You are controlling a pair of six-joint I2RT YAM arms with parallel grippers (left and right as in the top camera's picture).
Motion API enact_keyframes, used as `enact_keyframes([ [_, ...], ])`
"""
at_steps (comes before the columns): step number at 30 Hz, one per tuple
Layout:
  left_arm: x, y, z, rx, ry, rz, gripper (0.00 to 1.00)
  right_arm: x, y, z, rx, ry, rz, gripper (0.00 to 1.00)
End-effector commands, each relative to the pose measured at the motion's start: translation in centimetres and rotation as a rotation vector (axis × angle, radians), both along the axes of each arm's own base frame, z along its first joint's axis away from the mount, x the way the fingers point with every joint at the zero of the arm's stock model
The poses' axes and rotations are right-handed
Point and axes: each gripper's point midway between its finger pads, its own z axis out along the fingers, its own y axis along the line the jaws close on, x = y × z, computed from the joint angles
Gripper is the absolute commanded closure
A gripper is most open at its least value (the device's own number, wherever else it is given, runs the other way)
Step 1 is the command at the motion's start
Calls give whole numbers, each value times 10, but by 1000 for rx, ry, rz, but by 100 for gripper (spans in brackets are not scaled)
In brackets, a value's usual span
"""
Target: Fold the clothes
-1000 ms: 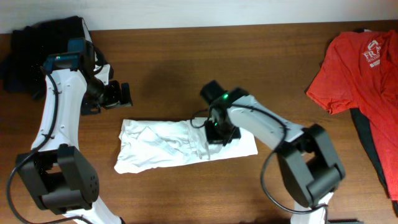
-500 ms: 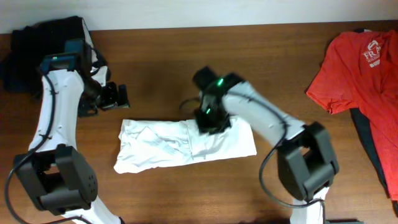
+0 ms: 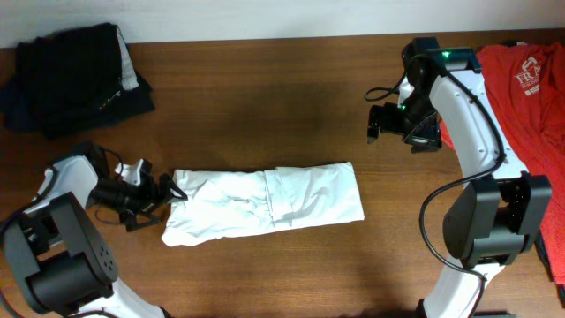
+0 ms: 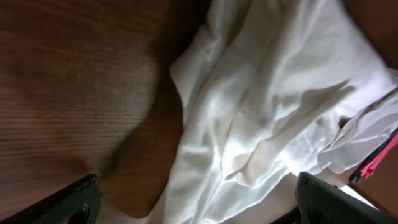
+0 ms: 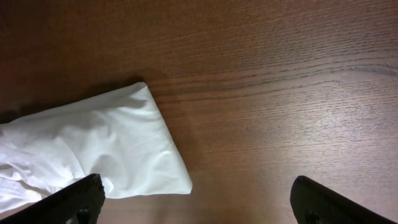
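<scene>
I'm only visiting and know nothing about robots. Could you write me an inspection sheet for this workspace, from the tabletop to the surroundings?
Surface: brown wooden table, bare wood around the job.
Job's things: white shirt folded into a long strip, lying mid-table, rumpled at its left end.
Clutter: dark garments piled at the far left corner; red T-shirt with white print at the right edge, dark cloth under it.
Grippers: left gripper low at the shirt's left end, fingers open; right gripper over bare wood beyond the shirt's right end, fingers open, holding nothing.
Cables: black cable looped beside the right wrist.
Surroundings: pale wall along the far edge.
</scene>
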Motion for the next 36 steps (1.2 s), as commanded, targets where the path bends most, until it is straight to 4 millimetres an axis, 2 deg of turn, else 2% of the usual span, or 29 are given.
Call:
enact_keyframes([
  [1,-9,-10,-10,-36,-10,-5,1,1,-2,5,-6,-17,11,1],
  [5,-16,-20,-27,-33,-5,-9,2,1,3,6,24,-16,12,1],
  [6,-16,-24,-30,-30,-13,-24,7,1,4,6,27,-17,12,1],
  [8,-15,-31,-31,-28,-18,-53,11,1,4,6,28,-16,12,1],
  [11,-9,-49,-32,-19,-47,-126,24,0,4,6,28,-16,12,1],
  [13,-7,-58,-33,-15,-60,-159,44,0,4,6,27,-12,12,1],
  [14,-5,-60,-33,-13,-66,-171,65,-1,4,6,27,-8,12,1],
  [15,-2,-60,-32,-10,-73,-170,94,-1,4,6,27,-9,12,1],
  [16,1,-58,-31,0,-69,-155,100,-1,4,6,27,-9,12,1],
  [19,17,-35,-19,125,-29,-113,100,-2,4,6,27,-8,12,1],
  [20,25,-20,-7,210,2,-96,100,-2,4,6,27,-5,12,1],
  [22,41,1,24,315,16,-74,99,-3,4,4,26,0,12,1],
  [23,50,10,45,360,10,-65,100,-5,4,2,26,7,12,1],
  [24,62,16,76,412,-9,-63,99,-7,3,-2,26,17,12,1],
  [25,70,14,98,423,-36,-71,100,-8,3,-5,26,22,12,1],
  [27,76,-4,133,427,-77,-117,100,-10,3,-13,26,31,11,1],
  [28,76,-17,141,425,-86,-155,99,-11,5,-16,37,36,11,1],
  [30,72,-42,141,420,-86,-226,99,-12,8,-19,52,39,10,1],
  [33,76,-90,134,376,-138,-331,100,-15,9,-23,59,51,9,1],
  [34,75,-98,132,375,-144,-355,100,-16,9,-24,59,55,9,1],
  [36,65,-126,118,369,-138,-434,99,-18,9,-25,58,64,9,1],
])
